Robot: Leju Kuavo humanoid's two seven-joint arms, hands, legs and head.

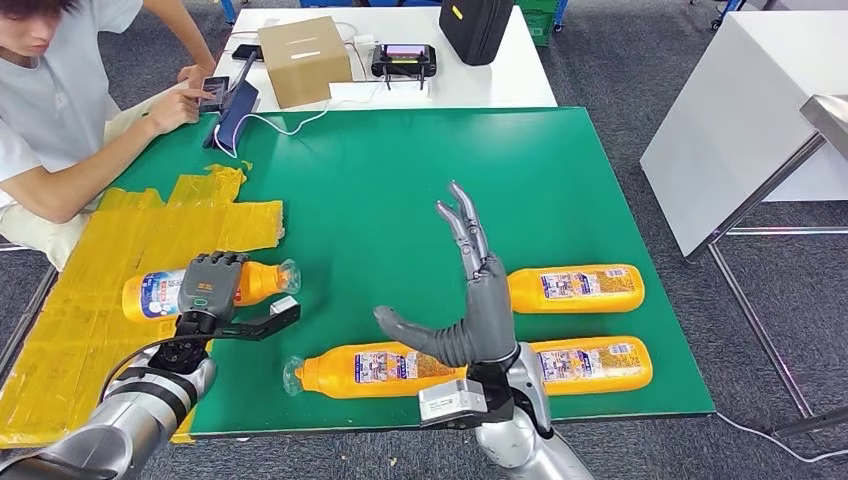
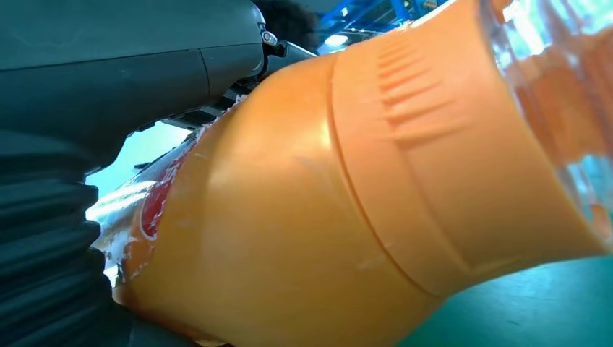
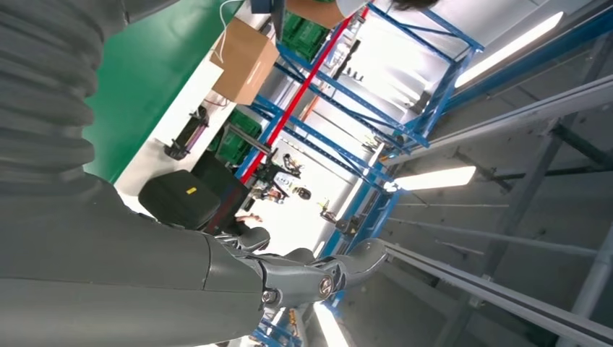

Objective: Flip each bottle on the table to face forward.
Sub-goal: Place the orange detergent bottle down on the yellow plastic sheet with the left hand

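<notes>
Several orange bottles with clear caps lie on their sides on the green table (image 1: 400, 180). My left hand (image 1: 212, 290) grips one bottle (image 1: 150, 294) at the left, over yellow taped sheeting; the wrist view shows its orange shoulder (image 2: 347, 217) close up against my palm. A second bottle (image 1: 365, 370) lies at the front centre, cap to the left. Two more lie at the right, one (image 1: 575, 288) behind the other (image 1: 590, 363). My right hand (image 1: 475, 300) is raised above the front centre bottle, fingers straight and apart, thumb out, holding nothing.
A person (image 1: 60, 110) sits at the table's far left using a phone. A cardboard box (image 1: 303, 60), a controller (image 1: 403, 58) and a black case (image 1: 475, 25) stand on the white table behind. A white table (image 1: 740, 110) stands at the right.
</notes>
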